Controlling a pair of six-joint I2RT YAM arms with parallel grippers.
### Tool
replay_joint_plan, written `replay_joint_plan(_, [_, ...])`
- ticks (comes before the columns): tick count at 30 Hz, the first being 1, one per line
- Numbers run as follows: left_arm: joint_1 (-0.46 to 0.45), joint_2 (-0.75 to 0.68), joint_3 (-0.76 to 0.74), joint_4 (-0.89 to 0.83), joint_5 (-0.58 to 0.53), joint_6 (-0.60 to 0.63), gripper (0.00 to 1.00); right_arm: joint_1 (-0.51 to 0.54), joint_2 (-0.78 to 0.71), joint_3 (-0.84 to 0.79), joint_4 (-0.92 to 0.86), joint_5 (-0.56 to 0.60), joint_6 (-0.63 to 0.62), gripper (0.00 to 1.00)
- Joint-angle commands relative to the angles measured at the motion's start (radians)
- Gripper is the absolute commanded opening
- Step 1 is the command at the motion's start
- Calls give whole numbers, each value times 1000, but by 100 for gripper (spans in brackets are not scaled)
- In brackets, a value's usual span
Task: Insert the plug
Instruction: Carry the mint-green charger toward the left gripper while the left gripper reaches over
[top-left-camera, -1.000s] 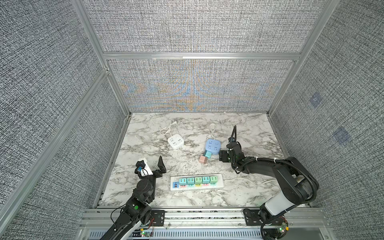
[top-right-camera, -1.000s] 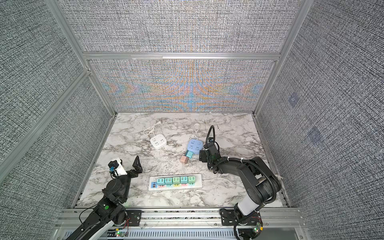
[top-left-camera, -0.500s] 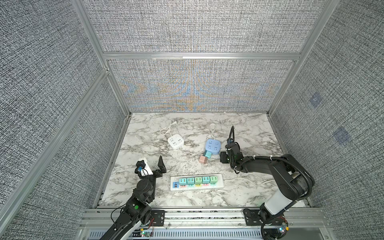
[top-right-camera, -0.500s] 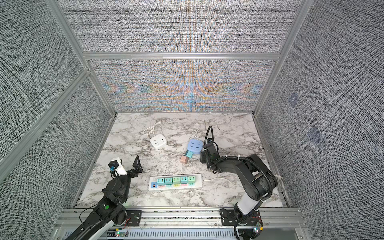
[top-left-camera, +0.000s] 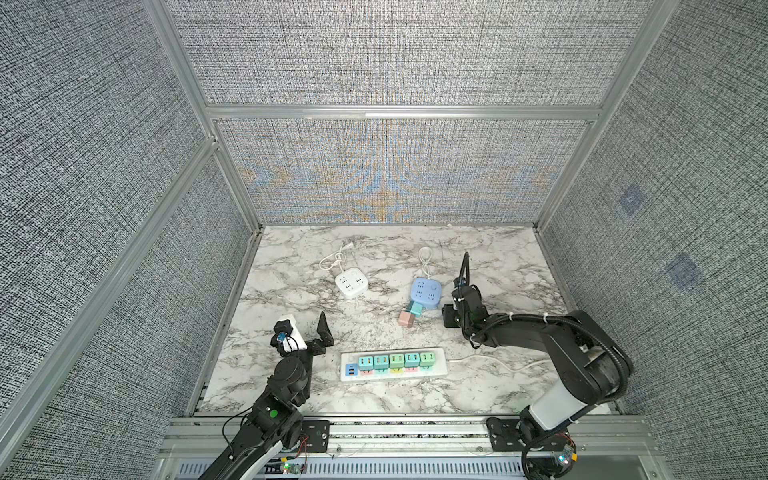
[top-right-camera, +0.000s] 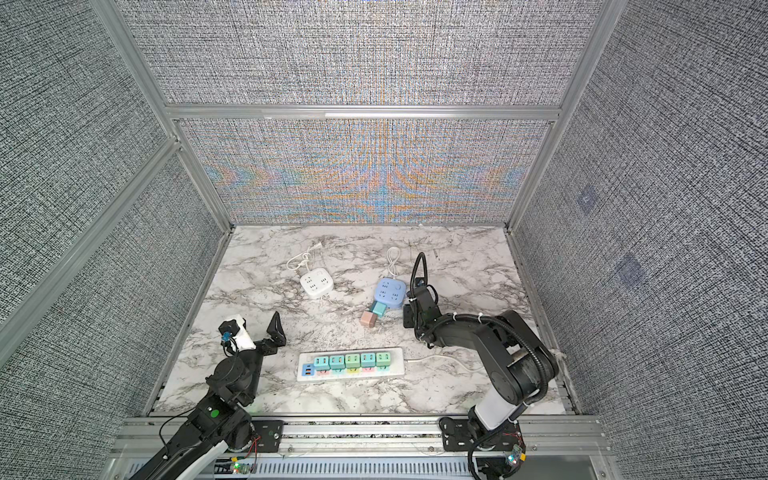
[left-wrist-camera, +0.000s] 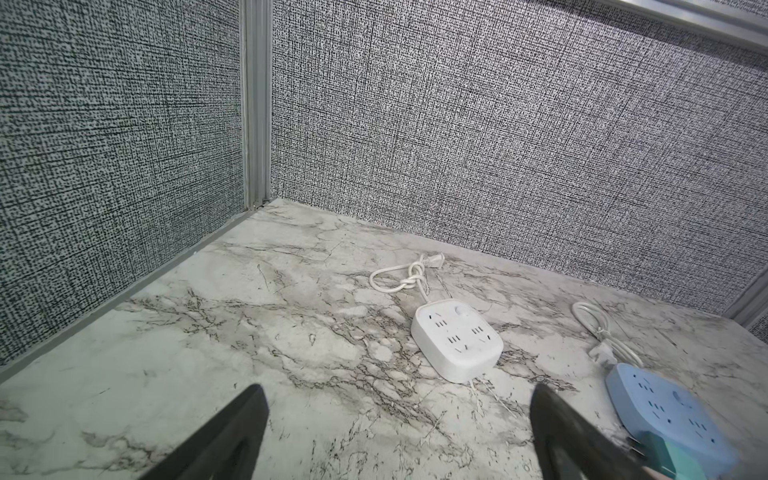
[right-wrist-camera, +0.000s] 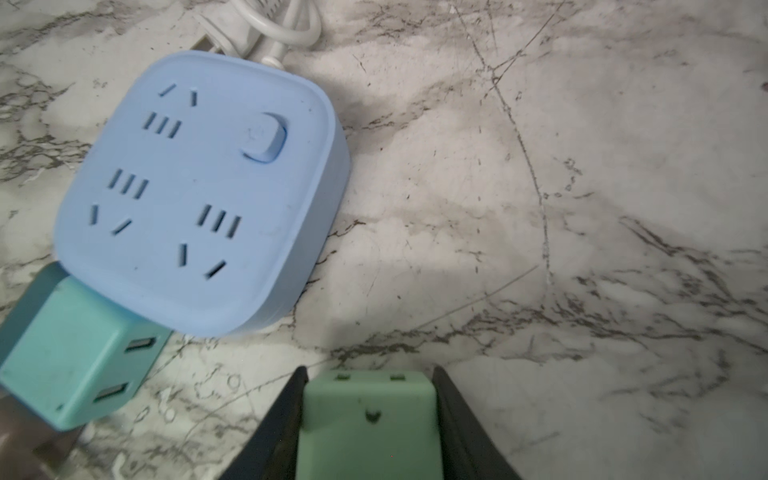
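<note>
R gripper clamped on green plug.
Plug was just beside blue socket, not yet inserted; teal plug lay against socket. L gripper was spread wide, empty, well apart from socket.

**Matt plastics on a marble-look top**

The tabletop looks like smooth, grey-veined marble with a soft sheen. The wall panels look like coarse woven grey cloth, framed by brushed metal rails. The blue socket cube and the green plug are smooth, matt plastic. The far white socket cube is smooth plastic with a faint sheen.
</note>
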Motion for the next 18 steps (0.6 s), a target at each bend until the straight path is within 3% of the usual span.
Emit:
replay_joint_plan(1, [0, 8, -25, 24, -2, -3, 100, 0, -68, -26, 42, 30, -33, 43])
replay_joint_plan(8, [1, 17, -23, 26, -2, -4, 100, -3, -238, -113, 229, 49, -151, 36])
replay_joint_plan(13, [1, 23, -19, 18, -14, -12, 100, -3, -334, -163, 406, -38, -270, 33])
replay_joint_plan(18, [1, 22, -12, 7, -13, -13, 100, -3, -438, -245, 519, -162, -382, 24])
